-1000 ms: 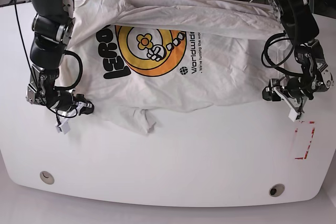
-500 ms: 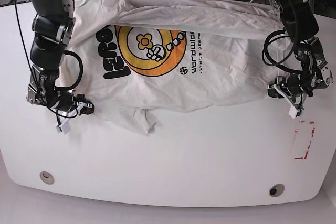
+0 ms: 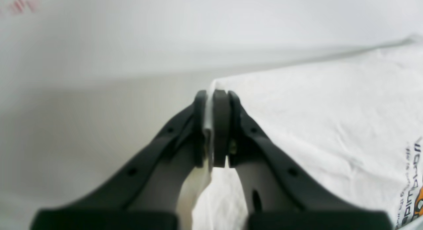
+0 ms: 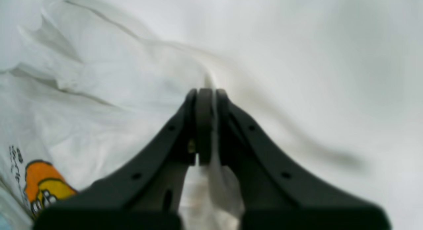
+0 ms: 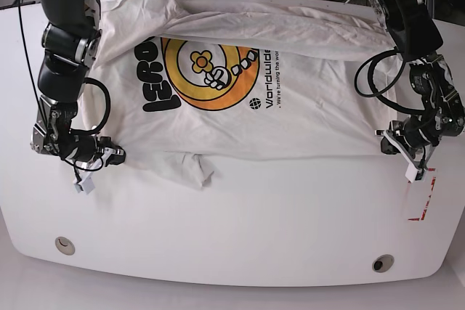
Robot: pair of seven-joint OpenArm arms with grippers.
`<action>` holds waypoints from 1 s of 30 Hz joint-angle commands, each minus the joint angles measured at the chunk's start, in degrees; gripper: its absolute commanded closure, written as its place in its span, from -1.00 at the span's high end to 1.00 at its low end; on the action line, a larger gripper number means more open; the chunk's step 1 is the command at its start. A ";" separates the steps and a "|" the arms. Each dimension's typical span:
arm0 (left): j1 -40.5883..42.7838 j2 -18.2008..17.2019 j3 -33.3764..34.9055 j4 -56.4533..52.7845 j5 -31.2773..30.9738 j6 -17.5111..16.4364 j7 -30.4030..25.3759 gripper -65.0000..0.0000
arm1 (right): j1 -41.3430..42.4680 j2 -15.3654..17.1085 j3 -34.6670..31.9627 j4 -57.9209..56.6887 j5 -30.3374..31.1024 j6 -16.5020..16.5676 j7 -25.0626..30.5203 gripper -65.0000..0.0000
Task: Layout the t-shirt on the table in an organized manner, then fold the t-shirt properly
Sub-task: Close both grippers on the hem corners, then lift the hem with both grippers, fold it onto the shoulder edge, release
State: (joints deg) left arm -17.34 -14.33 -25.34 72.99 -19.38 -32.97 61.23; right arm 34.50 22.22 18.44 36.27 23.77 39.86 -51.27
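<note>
The t-shirt [image 5: 240, 99] lies crumpled across the upper half of the table [image 5: 240, 230], its long axis running frame-left to frame-right between the left gripper [image 3: 213, 101] and right gripper [image 4: 205, 97], each clamped on an opposite edge.

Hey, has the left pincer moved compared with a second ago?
Yes. In the base view the left pincer, shut on the t-shirt, has shifted toward the table's near edge, closer to the red tape mark.
</note>
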 commanded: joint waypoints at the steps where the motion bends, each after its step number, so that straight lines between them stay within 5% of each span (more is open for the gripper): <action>1: -1.34 -0.84 -0.11 3.54 -0.71 -0.04 -0.79 -0.95 | 2.03 1.47 0.33 5.79 0.89 0.14 -1.35 -1.00; 23: -2.04 -0.84 -0.28 14.09 -0.89 -0.13 6.86 -0.94 | 0.18 1.21 0.42 23.55 0.98 0.14 -14.01 -1.00; 30: 0.07 -1.19 -0.28 16.99 -5.55 -0.13 7.30 -0.94 | -3.34 1.21 0.51 30.50 2.65 0.14 -17.97 -1.00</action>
State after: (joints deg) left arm -17.17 -14.57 -25.45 88.29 -23.31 -33.04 69.38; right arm 30.57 22.37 18.65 63.00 24.32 39.99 -68.95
